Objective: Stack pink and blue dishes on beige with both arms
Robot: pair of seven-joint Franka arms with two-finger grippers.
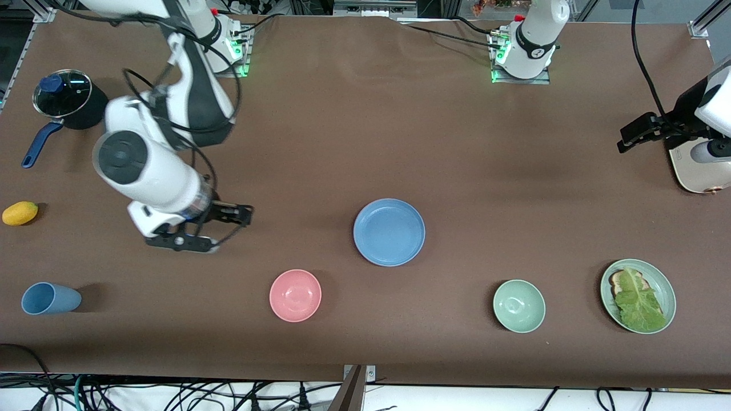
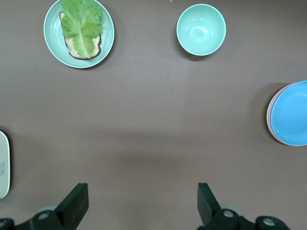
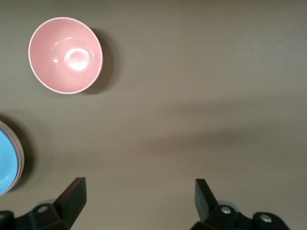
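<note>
Blue dish (image 1: 389, 232) tops a finished-looking stack, pink and beige rims peeking beneath, while right gripper (image 1: 228, 228) and left gripper (image 2: 143, 201) hover wide open, apparently needing only withdrawal.

Bench (image 1: 365, 142), mid: plate stack (image 1: 389, 232). Nearer the front camera, in a row from the right arm's end: cup (image 1: 48, 298) on its side, bowl (image 1: 295, 295), second bowl (image 1: 519, 306), plate (image 1: 662, 279) holding bread (image 1: 619, 279) under a lettuce leaf (image 1: 639, 301). Right arm's end: lemon (image 1: 20, 213), lidded pot (image 1: 68, 100) farther from the camera.
</note>
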